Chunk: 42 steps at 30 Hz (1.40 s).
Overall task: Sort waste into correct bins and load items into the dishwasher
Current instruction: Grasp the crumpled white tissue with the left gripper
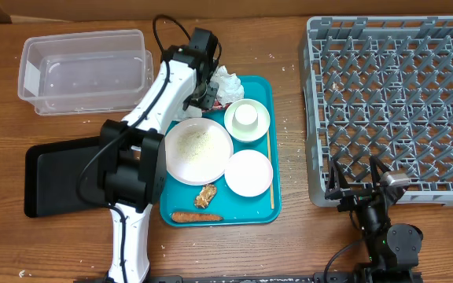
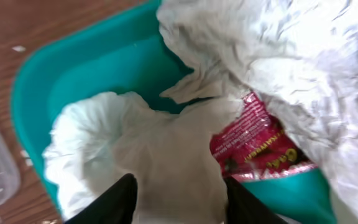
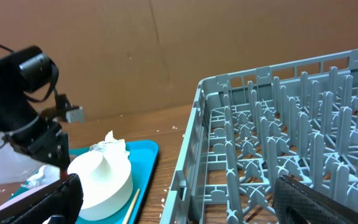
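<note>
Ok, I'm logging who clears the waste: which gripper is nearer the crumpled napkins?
Left. The left gripper is down on the napkins, a fold between its fingers; the right gripper sits far off by the dish rack.

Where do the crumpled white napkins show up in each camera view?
Overhead: crumpled napkins at the teal tray's far end.
Left wrist: they fill most of the frame, lying on the tray.
Right wrist: lower left, peeking up behind the white bowl.
Shared landmark: the teal tray.
</note>
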{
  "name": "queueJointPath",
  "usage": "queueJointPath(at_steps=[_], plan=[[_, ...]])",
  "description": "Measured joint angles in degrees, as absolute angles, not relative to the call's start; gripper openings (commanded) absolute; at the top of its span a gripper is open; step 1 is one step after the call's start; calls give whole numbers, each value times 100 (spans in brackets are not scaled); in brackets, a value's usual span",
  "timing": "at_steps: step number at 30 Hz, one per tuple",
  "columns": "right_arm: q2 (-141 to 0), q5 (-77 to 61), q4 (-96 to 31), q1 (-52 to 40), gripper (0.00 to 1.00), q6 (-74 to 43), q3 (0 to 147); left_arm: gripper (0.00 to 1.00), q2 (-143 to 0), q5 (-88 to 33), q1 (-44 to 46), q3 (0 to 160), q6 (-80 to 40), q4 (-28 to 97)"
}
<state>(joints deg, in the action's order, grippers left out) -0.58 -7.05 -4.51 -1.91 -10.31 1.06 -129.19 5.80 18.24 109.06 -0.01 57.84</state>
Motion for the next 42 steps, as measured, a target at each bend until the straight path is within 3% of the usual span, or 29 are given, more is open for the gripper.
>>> queueJointPath(at_steps=[3,9,13,24,28,32,38,42], plan=[[-58,-705,-449,-191,100,-1028,106,36,-12919,563,1824,11187,-5,6034],[-58,-705,-451,-191,100,-1026,106,37,-12919,530,1824,11406,-38,6289],[-58,-705,-449,-191,100,-1028,106,50,-12919,510,1824,11406,-64,6504],[-58,-707,-451,-191,100,-1026,106,51,-12927,360,1824,10916,-130,6045],[-58,-707,-451,-191,100,-1028,106,35,-12934,346,1824,10888,-150,5951],[-58,-705,-449,-191,100,-1028,106,29,-12934,438,1824,10886,-132,5977],[-58,-705,-451,-191,100,-1026,106,4,-12936,572,1824,10978,-121,6318],[-58,-705,-451,-191,100,-1028,106,4,-12940,585,1824,11373,-150,6685]])
